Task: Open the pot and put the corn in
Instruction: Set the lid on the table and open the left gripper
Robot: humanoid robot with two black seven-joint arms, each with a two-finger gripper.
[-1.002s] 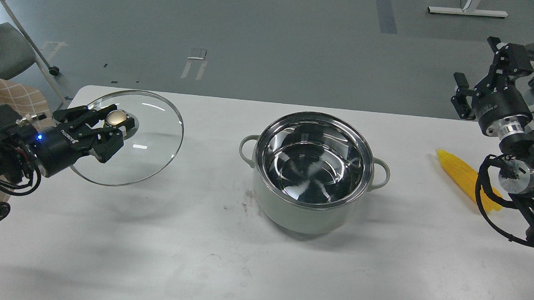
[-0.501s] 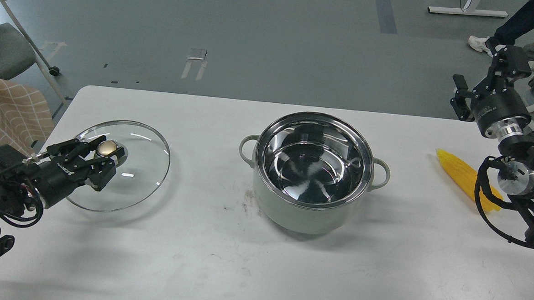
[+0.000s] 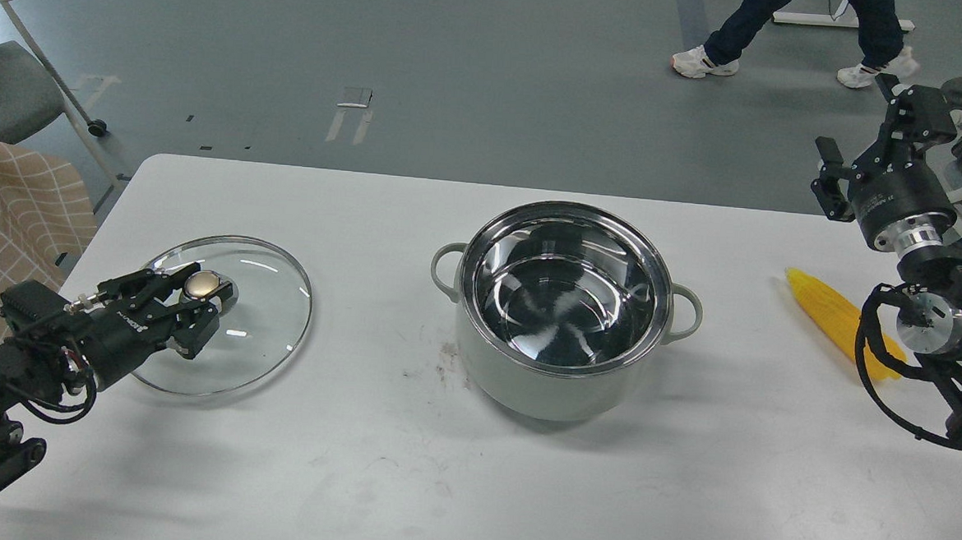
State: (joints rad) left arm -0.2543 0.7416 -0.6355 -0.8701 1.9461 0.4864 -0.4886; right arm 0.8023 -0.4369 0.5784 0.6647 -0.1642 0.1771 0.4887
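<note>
1. Pot (image 3: 564, 340): stands uncovered at mid-desk, steel interior bare. The opening step is judged complete.
2. Glass lid (image 3: 260, 324): lies on the desk (image 3: 404, 480) well to the left of the pot, apparently flat, gold knob (image 3: 200, 286) uppermost.
3. Left gripper (image 3: 199, 298): its fingers bracket the knob, grasping the lid by it as far as this view shows. Whether the grip is firm cannot be confirmed. Release and withdrawal are judged outstanding.
4. Corn (image 3: 837, 317): lies on the desk right of the pot, well apart from it, with its near end hidden behind the right arm. It is not yet picked up; transfer into the pot is the main step remaining.
5. Right gripper (image 3: 871, 130): raised beyond the desk's far right edge, away from the corn, holding nothing visible. Its fingers are dark and small here, so spread or clenched cannot be told.
6. Obstructions: nothing stands on the desk between corn and pot. The right arm's own cabling overlaps the cob.
7. Surroundings: a chair (image 3: 5, 89) at far left; a person's legs (image 3: 798, 23) on the floor beyond the desk.
</note>
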